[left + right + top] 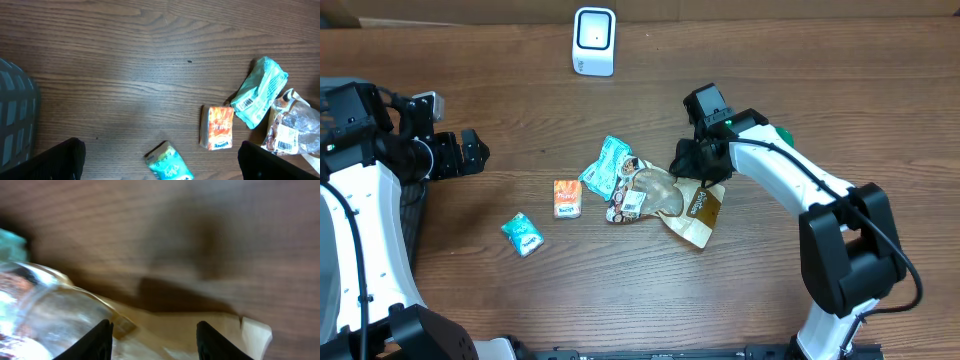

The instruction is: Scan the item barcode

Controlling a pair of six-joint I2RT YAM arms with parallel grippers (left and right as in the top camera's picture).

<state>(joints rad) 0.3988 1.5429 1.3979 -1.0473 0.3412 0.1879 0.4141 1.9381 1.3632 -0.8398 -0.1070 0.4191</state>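
Pouch (700, 212) — just beneath right gripper (692, 163)

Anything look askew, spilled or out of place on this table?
Mildly. The crumpled tan pouch with the clear plastic window lies heaped against the teal foil pouch, a jumble rather than separate items. The orange packet and small teal packet lie apart. Nothing looks spilled.
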